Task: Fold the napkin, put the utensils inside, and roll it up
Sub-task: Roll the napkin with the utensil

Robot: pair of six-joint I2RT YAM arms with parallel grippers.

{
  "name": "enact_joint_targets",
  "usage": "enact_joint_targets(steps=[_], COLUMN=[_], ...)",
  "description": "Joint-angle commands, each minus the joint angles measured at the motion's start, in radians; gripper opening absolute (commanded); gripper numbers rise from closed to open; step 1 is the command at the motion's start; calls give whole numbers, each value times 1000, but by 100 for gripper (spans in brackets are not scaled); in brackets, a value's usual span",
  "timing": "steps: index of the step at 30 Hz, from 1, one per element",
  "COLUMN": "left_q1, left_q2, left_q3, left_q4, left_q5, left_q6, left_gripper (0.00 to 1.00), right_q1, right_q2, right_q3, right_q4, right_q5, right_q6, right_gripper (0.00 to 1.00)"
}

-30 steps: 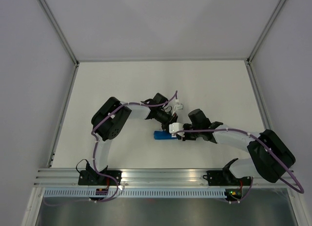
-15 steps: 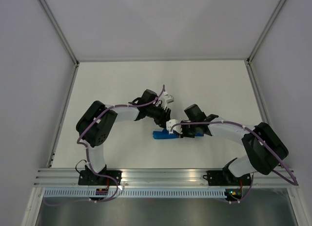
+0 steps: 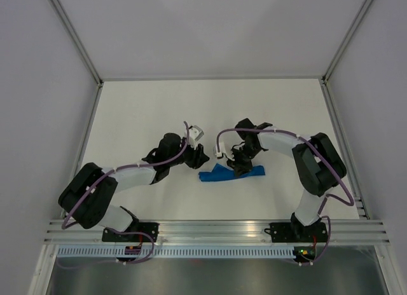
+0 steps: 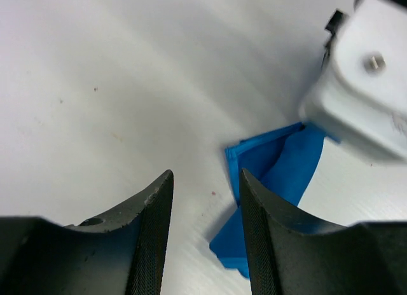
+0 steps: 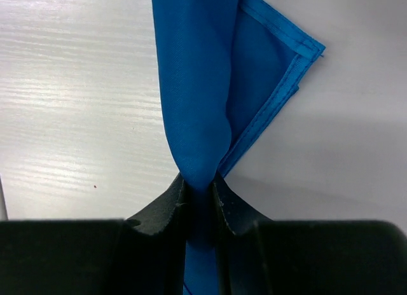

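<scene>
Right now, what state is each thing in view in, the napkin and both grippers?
napkin: loosely folded and bunched, a gathered fold pinched in the right gripper, one hemmed corner splayed out.
right gripper: shut on the napkin.
left gripper: open, nothing between its fingers.
utensils: none visible in any view.
</scene>
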Motion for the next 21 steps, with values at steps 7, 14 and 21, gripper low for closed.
enact_joint_targets(steps=[7, 14, 21], left_q1=[-222, -403, -501], left_q2=[-137, 1, 155], left_q3=[-156, -29, 91], left_q4=[213, 129, 31], left_q5=[-342, -476, -491], left_q6=[143, 349, 524], left_gripper=[51, 54, 56], right_q1=[-85, -87, -90], right_q2=[236, 315, 359], right_q3=[233, 301, 333], right_q4=[-294, -318, -324], right_q5=[-69, -74, -62], right_q6=[-105, -92, -79], right_gripper=[15, 15, 15])
